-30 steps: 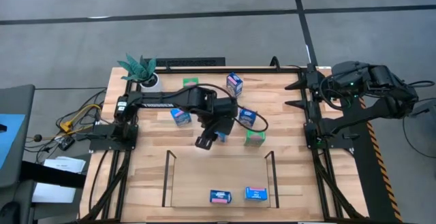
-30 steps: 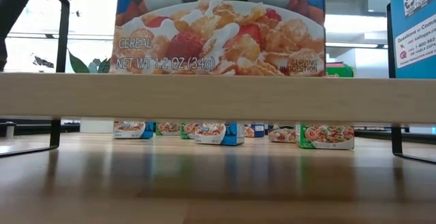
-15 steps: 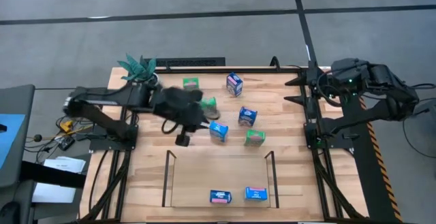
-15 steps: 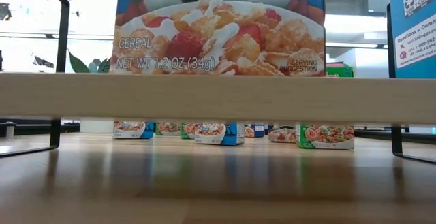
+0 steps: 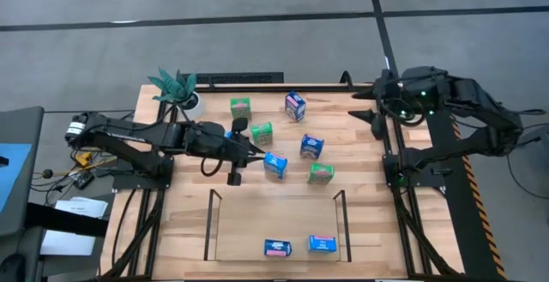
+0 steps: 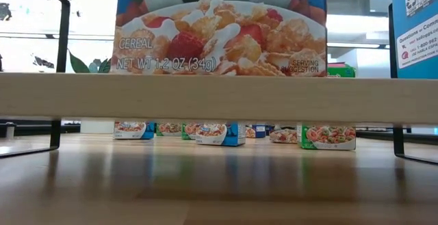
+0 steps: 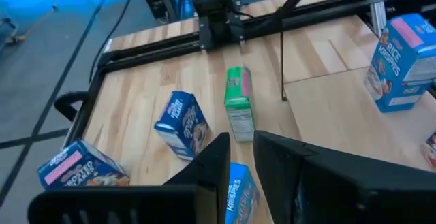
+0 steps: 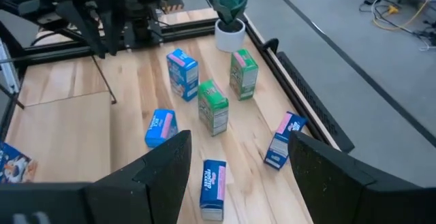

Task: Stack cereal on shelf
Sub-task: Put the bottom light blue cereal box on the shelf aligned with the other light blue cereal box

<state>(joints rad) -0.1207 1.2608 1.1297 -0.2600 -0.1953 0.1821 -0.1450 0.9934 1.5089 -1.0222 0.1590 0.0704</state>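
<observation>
Retreating leftward, left end effector nearly pressed together, empty, beside blue cereal box

"CEREAL NET WT 1.2 OZ (34g)" on shelf's box front; "RICE KRISPIES" on blue box

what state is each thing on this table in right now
shelf: holds two blue boxes
shelved blue boxes: placed on the shelf
loose blue boxes: on the table, not shelved
green boxes: on the table, not shelved
plant: upright in its pot
left gripper: over a loose blue box, grip unclear
right gripper: fingers open, empty, at the table's right edge
</observation>
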